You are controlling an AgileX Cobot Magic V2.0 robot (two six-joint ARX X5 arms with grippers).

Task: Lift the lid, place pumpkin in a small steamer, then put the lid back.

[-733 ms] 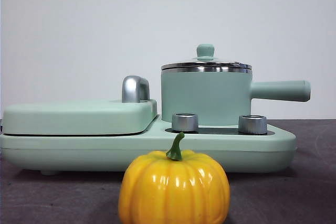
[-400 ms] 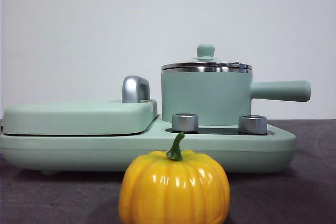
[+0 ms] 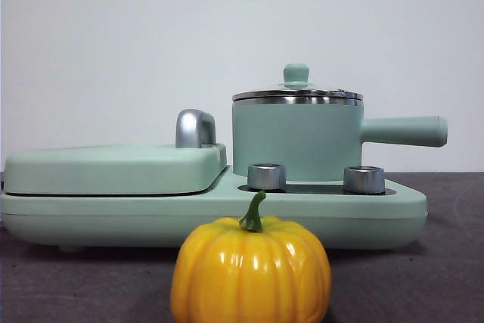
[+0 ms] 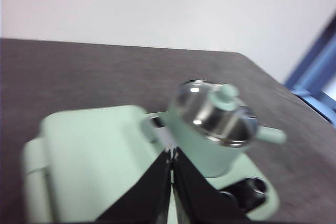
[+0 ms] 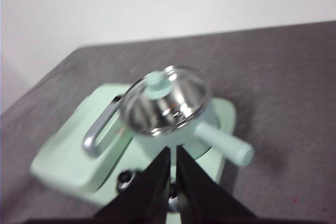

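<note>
The small steamer [image 3: 296, 140], a mint-green pot with a long side handle, stands on the cooker base with the lid [image 3: 296, 94] on it. The lid's mint knob [image 3: 296, 73] points up. The yellow-orange pumpkin [image 3: 250, 271] with a green stem sits on the table in front of the cooker. My left gripper [image 4: 171, 156] is shut and empty, above and short of the steamer [image 4: 210, 140] and lid [image 4: 215, 113]. My right gripper [image 5: 173, 153] is shut and empty, above the steamer [image 5: 210, 124] and lid [image 5: 165, 100]. Neither gripper shows in the front view. The pumpkin is out of both wrist views.
The wide flat mint-green griddle cover [image 3: 113, 168] with a chrome handle [image 3: 194, 128] lies left of the steamer on the same base [image 3: 212, 217]. Two steel dials [image 3: 266, 176] stand at the base's front. The table is dark grey.
</note>
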